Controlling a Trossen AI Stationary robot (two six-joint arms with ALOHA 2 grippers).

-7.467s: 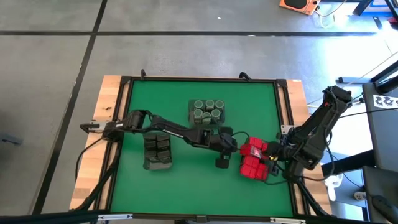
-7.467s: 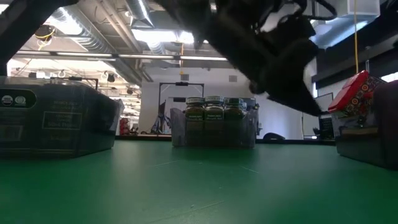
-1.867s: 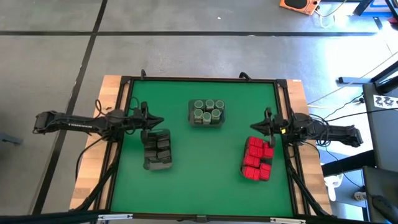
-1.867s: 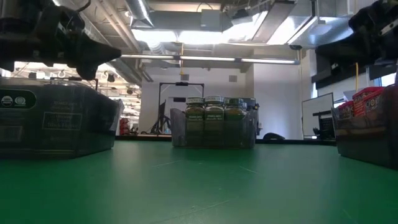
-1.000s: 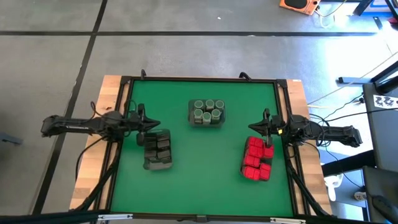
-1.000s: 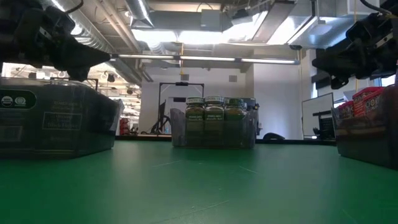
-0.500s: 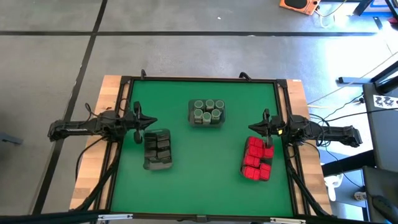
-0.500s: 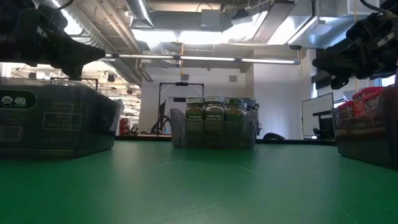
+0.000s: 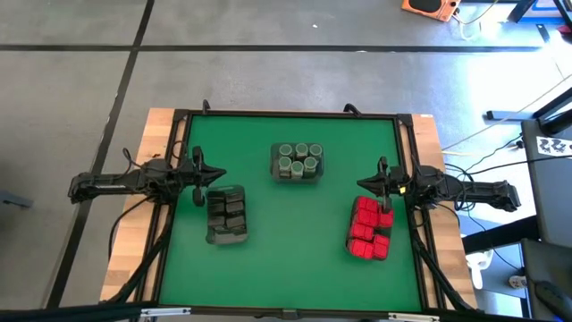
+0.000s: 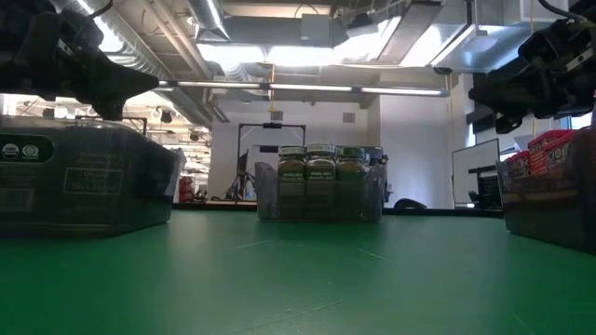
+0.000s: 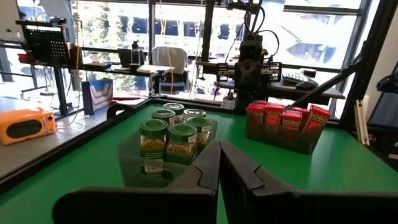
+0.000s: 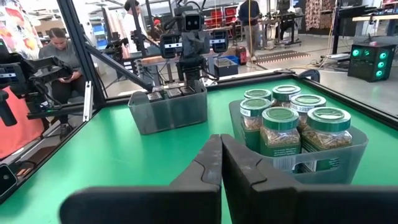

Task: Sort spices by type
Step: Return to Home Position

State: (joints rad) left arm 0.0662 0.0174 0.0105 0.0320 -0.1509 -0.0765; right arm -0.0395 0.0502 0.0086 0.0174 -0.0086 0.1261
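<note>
The spices sit sorted in three grey trays on the green mat. Round green-lidded jars [image 9: 298,162] stand at the far middle and show close up in the right wrist view as jars [image 12: 292,127]. Dark tins [image 9: 226,215] lie at the left, red boxes [image 9: 369,228] at the right. My left gripper [image 9: 217,175] is shut and empty, level at the table's left edge, just beyond the tins' tray. My right gripper [image 9: 365,184] is shut and empty, level at the right edge, just beyond the red boxes.
A black frame [image 9: 290,114] borders the mat, with wooden table edges [image 9: 152,143] outside it. Open green mat [image 9: 295,241] lies between the trays. In the right wrist view, people [image 12: 59,46] are in the room beyond the table.
My left arm has drawn back a long way from over the middle of the mat to the table's left edge, and its gripper has stayed shut. The trays have kept still, and my right arm has drawn back from over the red boxes to the right edge.
</note>
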